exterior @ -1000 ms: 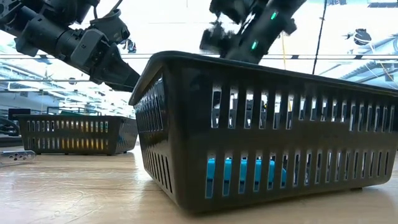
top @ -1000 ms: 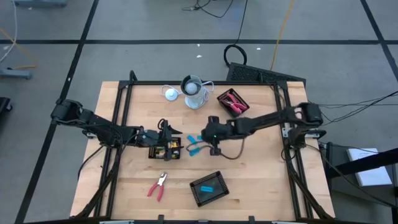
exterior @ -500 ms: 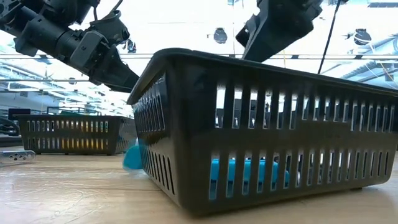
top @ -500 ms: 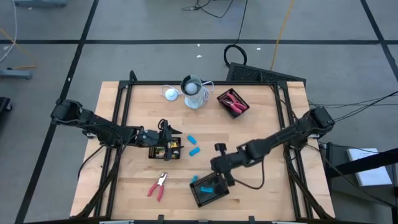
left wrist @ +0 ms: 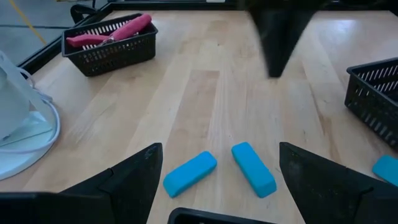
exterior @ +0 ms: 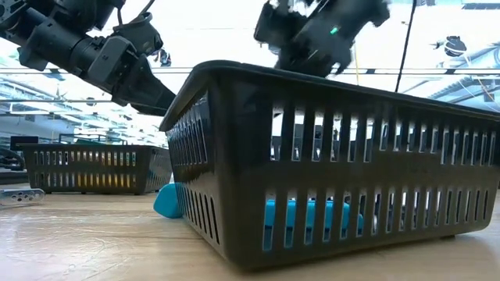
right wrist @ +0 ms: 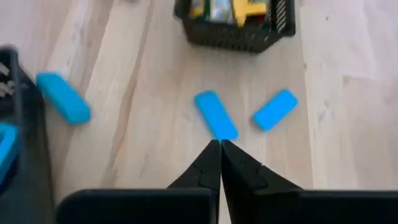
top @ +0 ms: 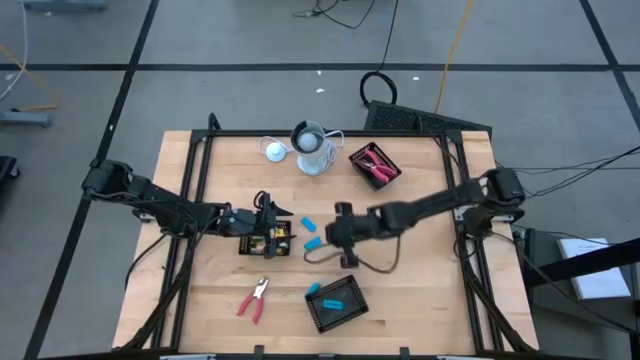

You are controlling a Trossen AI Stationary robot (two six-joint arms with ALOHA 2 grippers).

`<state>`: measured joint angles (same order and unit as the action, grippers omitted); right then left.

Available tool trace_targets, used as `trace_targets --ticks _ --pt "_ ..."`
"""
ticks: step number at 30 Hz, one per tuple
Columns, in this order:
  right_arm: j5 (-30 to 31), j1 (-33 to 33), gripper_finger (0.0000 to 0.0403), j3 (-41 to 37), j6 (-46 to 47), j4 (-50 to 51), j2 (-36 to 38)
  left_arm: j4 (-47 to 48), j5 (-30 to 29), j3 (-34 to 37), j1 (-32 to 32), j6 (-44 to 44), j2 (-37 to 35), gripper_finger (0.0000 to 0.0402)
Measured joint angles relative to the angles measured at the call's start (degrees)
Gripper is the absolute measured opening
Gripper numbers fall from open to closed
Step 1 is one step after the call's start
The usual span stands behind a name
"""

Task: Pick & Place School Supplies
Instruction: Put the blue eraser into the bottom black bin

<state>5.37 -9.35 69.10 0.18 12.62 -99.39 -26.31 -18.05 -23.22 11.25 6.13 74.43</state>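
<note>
Right end effector (top: pixel 338 228) hung over mid-desk, fingers clenched tip to tip in the right wrist view, nothing between them. Desk (top: pixel 430 290) of pale wood.

Two loose light-blue pieces lay on the desk below its fingertips, toward 9 o'clock in the high view. The nearer blue piece (right wrist: pixel 216 115) lay well below the closed tips, directly ahead of them; its long axis ran slightly oblique to the fingers' line, not square across it. The farther blue piece (right wrist: pixel 275 109) lay beside it, the two splayed in a shallow V. My guess: the fingers would need to part and the wrist turn a little before they could straddle the nearer piece across its short side.

A third blue piece (top: pixel 313 289) rested on the desk against the outside of the near tray (top: pixel 336 303), at 6 o'clock; a fourth lay inside that tray.

Left end effector (top: pixel 268 222) waited at the middle tray (top: pixel 266 240) with the yellow-and-black pieces, fingers spread and empty. It sat near the same pair too, on their other side; the right arm looked closer.

Red-handled pliers (top: pixel 254 298) lay loose at 7 o'clock.
</note>
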Motion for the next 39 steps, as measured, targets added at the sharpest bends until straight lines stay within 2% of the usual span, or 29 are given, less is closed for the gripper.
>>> trace_targets --ticks 4,9,12,14,17,25,33,39 --pt "-10.79 6.02 0.0043 0.07 -1.26 -4.86 -2.60 0.95 -0.02 0.00 0.02 0.08 0.00 0.0326" --pt "-19.93 9.73 0.0135 0.00 -2.78 -4.83 -5.99 1.75 -0.02 0.00 0.02 0.42 0.00 0.0326" --pt "-21.31 9.36 0.0193 0.32 -5.27 -5.42 -7.12 1.78 -0.02 0.00 0.02 0.39 0.00 0.0326" --pt "-19.95 8.85 0.0224 0.93 -6.54 -5.37 -7.85 1.75 -0.02 0.00 0.02 0.39 0.00 0.0326" --pt "-17.86 8.46 0.0254 3.45 -7.52 -4.94 -10.11 1.40 -0.02 0.00 0.00 0.14 0.00 0.0326" --pt "-15.87 8.51 0.0252 9.34 -10.60 -0.41 -17.57 0.89 -0.05 0.00 -0.03 -0.03 0.00 0.0326" --pt "-14.15 7.68 0.0226 9.44 -11.70 -0.89 -17.77 1.14 -0.28 0.00 -0.02 0.00 0.00 0.0326" --pt "-14.04 7.04 0.0188 9.44 -11.81 -2.01 -18.90 1.08 -0.30 0.00 -0.02 0.02 0.00 0.0326"
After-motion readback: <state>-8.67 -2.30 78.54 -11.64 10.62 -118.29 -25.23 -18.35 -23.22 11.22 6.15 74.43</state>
